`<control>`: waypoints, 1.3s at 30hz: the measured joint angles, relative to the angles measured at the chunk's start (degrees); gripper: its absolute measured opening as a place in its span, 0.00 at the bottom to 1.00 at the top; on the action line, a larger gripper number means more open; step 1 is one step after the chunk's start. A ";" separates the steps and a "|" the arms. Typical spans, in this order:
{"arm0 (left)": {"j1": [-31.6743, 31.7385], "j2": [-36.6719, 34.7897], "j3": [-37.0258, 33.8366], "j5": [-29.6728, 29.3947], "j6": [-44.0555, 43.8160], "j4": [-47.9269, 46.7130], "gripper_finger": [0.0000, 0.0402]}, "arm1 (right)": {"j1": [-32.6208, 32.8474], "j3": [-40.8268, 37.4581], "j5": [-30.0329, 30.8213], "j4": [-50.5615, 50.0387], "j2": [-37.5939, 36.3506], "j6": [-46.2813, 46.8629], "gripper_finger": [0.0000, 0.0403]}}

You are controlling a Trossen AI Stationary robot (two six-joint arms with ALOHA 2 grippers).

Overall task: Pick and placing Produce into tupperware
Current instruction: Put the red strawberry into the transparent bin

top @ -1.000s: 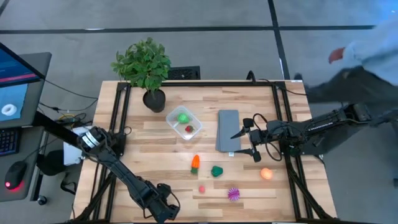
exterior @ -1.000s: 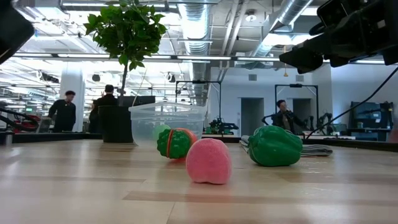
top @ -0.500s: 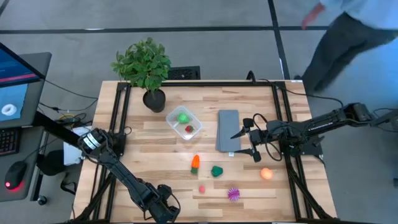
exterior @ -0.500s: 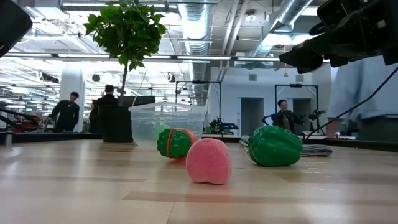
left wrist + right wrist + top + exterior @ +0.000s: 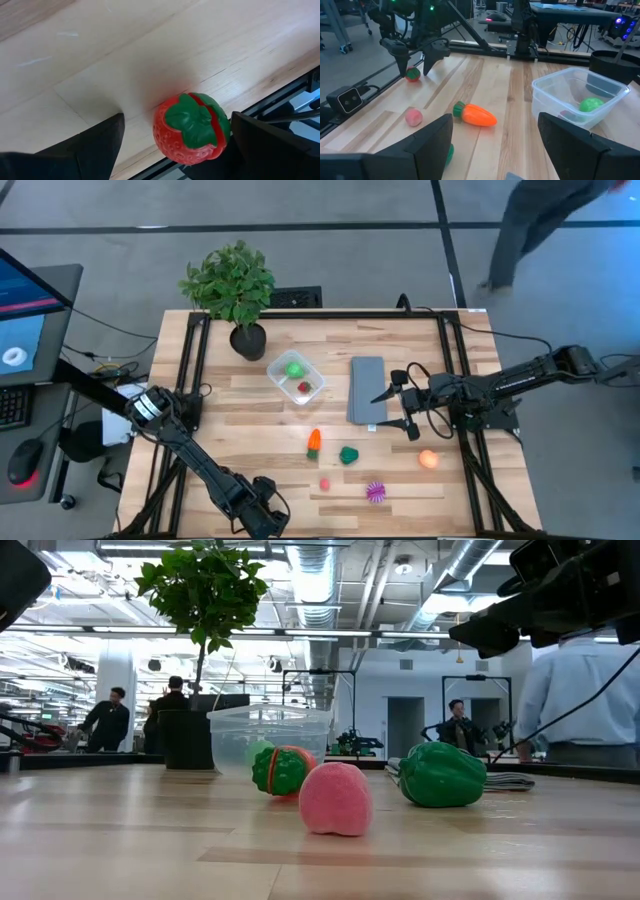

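The clear tupperware sits on the desk near the potted plant, with a green ball and a red piece inside. Carrot, dark green piece, pink piece, purple spiky ball and orange ball lie loose in front of it. At the desk's front edge, the left pincer stands spread around a strawberry. The right pincer, fingers apart and empty, hovers by the grey slab.
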 joint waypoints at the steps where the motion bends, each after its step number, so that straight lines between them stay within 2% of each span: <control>1: 0.00 0.00 0.00 0.00 -0.01 -0.01 0.89 | -0.01 0.00 0.00 0.00 0.00 0.00 0.79; 11: 0.02 0.00 0.00 -0.05 -0.49 -0.10 0.88 | -0.01 0.00 0.00 0.00 0.00 0.00 0.79; 22: 0.04 0.04 -0.02 -0.15 -1.54 -0.60 0.72 | -0.01 0.00 0.00 0.00 0.00 0.00 0.79; 39: 0.13 0.04 -0.07 0.87 -3.33 -0.40 0.71 | -0.01 0.00 0.00 0.00 0.00 0.02 0.79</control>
